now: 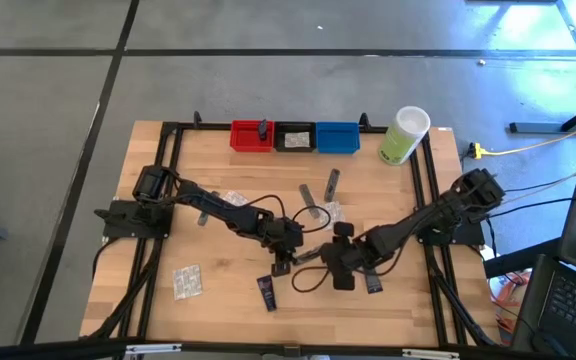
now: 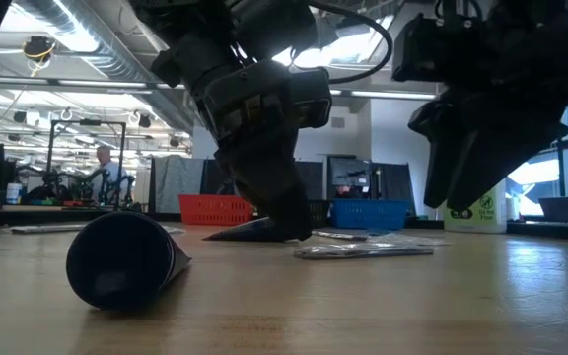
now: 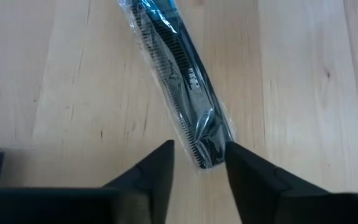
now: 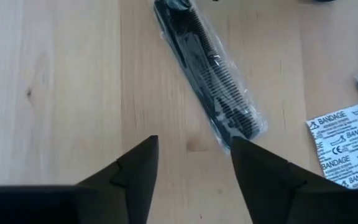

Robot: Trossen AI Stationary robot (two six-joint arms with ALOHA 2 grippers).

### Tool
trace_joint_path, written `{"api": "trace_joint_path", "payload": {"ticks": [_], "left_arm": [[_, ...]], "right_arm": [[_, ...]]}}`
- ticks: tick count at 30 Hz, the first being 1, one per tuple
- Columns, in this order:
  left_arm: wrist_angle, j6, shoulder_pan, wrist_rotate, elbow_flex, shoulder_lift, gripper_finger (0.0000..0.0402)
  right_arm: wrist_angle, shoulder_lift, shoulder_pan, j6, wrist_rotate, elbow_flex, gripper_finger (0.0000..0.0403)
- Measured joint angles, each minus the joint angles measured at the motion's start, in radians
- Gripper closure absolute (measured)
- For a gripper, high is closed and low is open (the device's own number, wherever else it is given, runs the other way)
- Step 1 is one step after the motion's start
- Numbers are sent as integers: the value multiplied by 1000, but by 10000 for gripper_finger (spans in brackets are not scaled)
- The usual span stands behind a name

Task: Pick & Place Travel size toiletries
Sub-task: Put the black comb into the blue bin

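Clear crinkly film wraps the black comb (image 3: 182, 93) that lies flat on the pale wood bench (image 1: 228, 310), near the middle, between my two hands. My left hand (image 3: 199, 168) hovers over one end of it with fingers apart, that end just between the fingertips — released, gripping nothing. My right hand (image 4: 194, 158) hangs over the other end, fingers spread wide, also empty; the packet's tip sits just beside one finger rather than squarely between them. A bandage packet (image 4: 347, 146) lies close by on that side.

I judge the comb to be light and stiff, but its wrapper is slick and loose, so the film may slide over the comb or crumple if I pinch only the plastic edge. The better hold is across the comb's narrow width, on the solid spine near an end, not on the teeth and not on the empty flap of film.

A dark navy tube (image 2: 126, 261) lies nearer the front edge of the bench, and the red bin (image 1: 251, 136), black bin (image 1: 294, 137) and blue bin (image 1: 337, 136) stand in a row at the far edge — well apart from here.
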Motion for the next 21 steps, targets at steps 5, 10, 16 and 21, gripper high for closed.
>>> {"api": "trace_joint_path", "payload": {"ticks": [5, 10, 16, 21], "left_arm": [[1, 0, 0, 22, 0, 0, 215], [3, 0, 0, 48, 0, 0, 200], [2, 3, 0, 47, 0, 0, 199], [3, 12, 0, 46, 1, -1, 196]], "right_arm": [[16, 0, -58, -57, -58, 0, 172], [65, 6, -128, -147, -140, 0, 159], [72, 39, -182, -209, -204, -1, 145], [76, 84, -192, -228, -234, 0, 122]]}}
